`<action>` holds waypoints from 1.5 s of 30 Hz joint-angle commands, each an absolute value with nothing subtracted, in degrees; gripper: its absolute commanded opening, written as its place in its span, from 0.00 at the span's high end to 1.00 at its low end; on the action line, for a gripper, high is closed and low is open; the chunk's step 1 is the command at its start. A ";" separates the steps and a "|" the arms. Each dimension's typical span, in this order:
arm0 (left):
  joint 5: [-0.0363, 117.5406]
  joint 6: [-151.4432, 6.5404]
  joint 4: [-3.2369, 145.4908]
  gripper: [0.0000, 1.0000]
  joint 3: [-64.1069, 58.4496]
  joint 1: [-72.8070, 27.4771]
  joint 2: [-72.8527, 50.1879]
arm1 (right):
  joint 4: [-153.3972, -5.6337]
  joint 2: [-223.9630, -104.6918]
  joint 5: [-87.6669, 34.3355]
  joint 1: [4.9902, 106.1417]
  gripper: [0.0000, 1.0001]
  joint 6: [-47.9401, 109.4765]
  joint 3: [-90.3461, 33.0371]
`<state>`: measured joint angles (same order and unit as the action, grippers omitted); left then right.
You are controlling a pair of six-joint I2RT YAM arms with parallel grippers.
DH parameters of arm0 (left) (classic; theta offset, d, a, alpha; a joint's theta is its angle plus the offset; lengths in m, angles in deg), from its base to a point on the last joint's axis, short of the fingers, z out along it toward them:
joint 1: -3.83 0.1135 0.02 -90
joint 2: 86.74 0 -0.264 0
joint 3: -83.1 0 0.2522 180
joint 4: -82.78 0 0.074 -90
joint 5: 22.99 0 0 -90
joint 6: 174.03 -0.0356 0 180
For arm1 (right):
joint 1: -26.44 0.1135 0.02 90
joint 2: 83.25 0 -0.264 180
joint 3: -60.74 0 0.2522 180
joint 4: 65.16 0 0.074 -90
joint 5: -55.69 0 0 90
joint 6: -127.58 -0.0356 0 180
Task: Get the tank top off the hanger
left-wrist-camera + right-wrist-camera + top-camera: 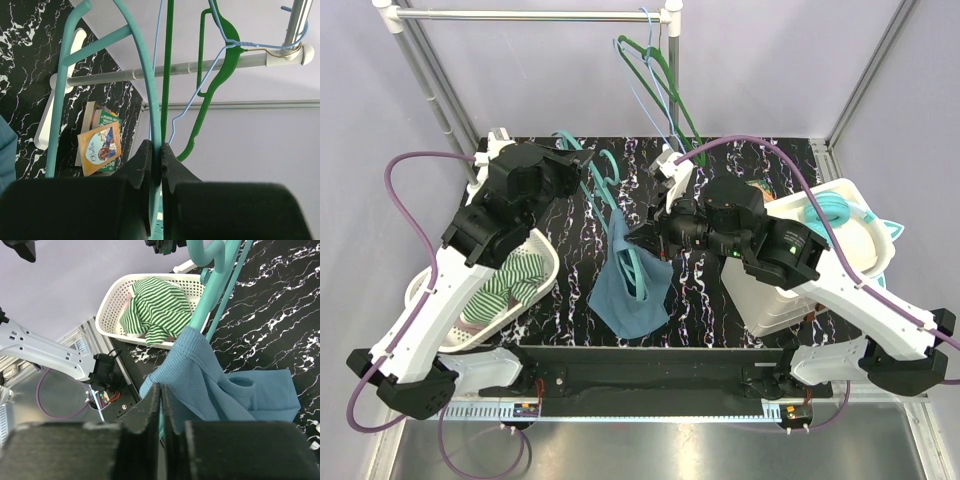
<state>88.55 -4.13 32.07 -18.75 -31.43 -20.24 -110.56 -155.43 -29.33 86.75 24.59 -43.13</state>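
1. The left gripper (156, 148) is up high with its jaws pressed together on the thin bar of the teal hanger (151, 85). It's a firm pinch, with no gap showing.
2. The right gripper (161, 389) is in at the blue tank top (210, 375), fingers nearly meeting on the folded edge of the fabric. There's a sliver of teal in the slit, so it's hard to call whether the hanger is caught too.
3. The tank top hangs on the hanger between the two arms, over the black marbled table (720, 160). Whether its hem rests on the table, I can't tell.
4. From above, the right arm covers one shoulder of the tank top, and only a little of the hanger sits behind cloth.
5. On the left is a white basket (112, 300) holding a green-striped garment (155, 305), half hidden under the left arm in the top view.
6. On the right is a white bin (865, 235), partly behind the right arm.
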 commanded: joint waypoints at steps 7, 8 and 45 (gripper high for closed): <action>92.67 -8.08 35.27 1.00 -25.40 -31.41 -19.42 | -109.77 -156.81 -30.79 86.64 1.00 27.03 -44.96; 93.29 -10.18 35.45 1.00 -26.01 -31.32 -19.33 | -109.77 -156.38 -30.44 86.64 1.00 27.30 -44.52; 76.95 12.03 39.23 1.00 -22.95 -24.03 -18.01 | -107.13 -153.99 -29.56 84.10 0.17 28.62 -42.05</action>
<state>82.19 0.89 34.63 -24.83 -24.18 -16.13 -109.77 -151.47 -27.76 84.39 28.50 -38.36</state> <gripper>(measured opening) 0.057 0.911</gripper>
